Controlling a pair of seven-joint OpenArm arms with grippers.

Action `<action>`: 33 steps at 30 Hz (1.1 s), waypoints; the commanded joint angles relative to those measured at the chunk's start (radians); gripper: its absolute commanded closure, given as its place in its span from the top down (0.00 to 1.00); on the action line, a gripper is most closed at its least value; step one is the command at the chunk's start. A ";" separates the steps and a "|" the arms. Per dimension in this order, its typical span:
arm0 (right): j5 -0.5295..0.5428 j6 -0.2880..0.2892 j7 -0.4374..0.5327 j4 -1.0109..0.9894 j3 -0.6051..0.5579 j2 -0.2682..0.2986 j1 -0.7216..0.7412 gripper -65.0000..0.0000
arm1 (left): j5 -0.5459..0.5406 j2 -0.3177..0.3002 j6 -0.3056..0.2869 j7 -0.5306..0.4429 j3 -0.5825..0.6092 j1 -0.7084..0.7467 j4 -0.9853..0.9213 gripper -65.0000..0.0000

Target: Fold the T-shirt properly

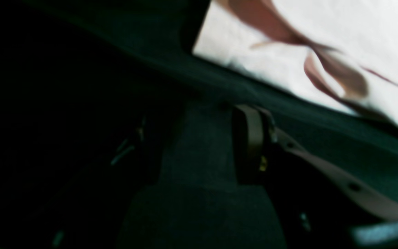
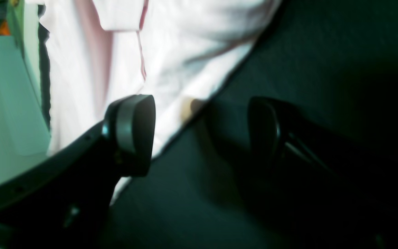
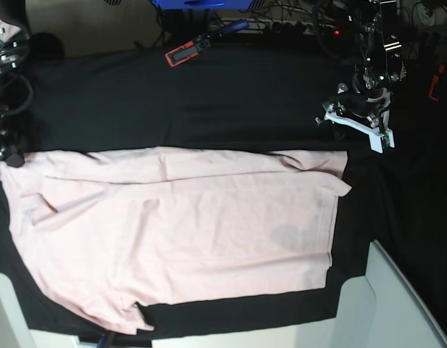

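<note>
While both grippers' fingers stand apart, empty, off the T-shirt [image 3: 180, 232], the right gripper [image 2: 199, 135] risks pinching black cloth [image 3: 209, 94] at the hem.

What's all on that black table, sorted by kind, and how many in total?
Pale pink T-shirt: 1
Black table cloth: 1
Red and black hand tool at the far edge: 1
Robot grippers: 2, left gripper, right gripper
Total: 5

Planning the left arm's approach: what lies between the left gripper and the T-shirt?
Only bare black cloth, seen in the base view, separates left gripper from T-shirt.
</note>
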 commanded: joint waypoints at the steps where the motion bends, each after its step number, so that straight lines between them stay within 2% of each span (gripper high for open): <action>1: 0.018 0.010 0.014 -0.013 0.004 0.037 0.028 0.65 | -0.007 -0.008 -0.007 -0.019 -0.003 -0.006 0.017 0.48; 8: 0.018 0.010 0.106 -0.081 0.004 0.051 0.066 0.65 | -0.007 -0.008 -0.007 -0.019 -0.003 -0.006 0.020 0.48; 15: 0.014 0.010 0.110 -0.087 0.006 0.051 0.077 0.65 | -0.007 -0.008 -0.007 -0.019 -0.003 0.005 0.017 0.48; 19: 0.017 -0.069 0.118 -0.076 0.037 0.051 0.023 0.65 | -0.007 -0.008 -0.007 -0.019 -0.003 0.009 0.016 0.48; 21: 0.015 -0.089 0.118 -0.076 0.077 0.051 0.008 0.65 | -0.007 -0.008 -0.007 -0.019 -0.008 0.009 0.017 0.48; 24: 0.012 -0.093 0.129 -0.076 0.100 0.051 -0.006 0.65 | -0.007 -0.002 -0.007 -0.015 -0.052 0.009 0.022 0.48; 28: 0.009 -0.093 0.190 -0.088 0.098 0.065 -0.003 0.65 | -0.009 -0.002 -0.007 -0.013 -0.085 0.009 0.023 0.48; 33: 0.007 -0.093 0.196 -0.139 0.096 0.071 0.046 0.65 | -0.009 -0.002 -0.007 -0.013 -0.103 0.009 0.022 0.48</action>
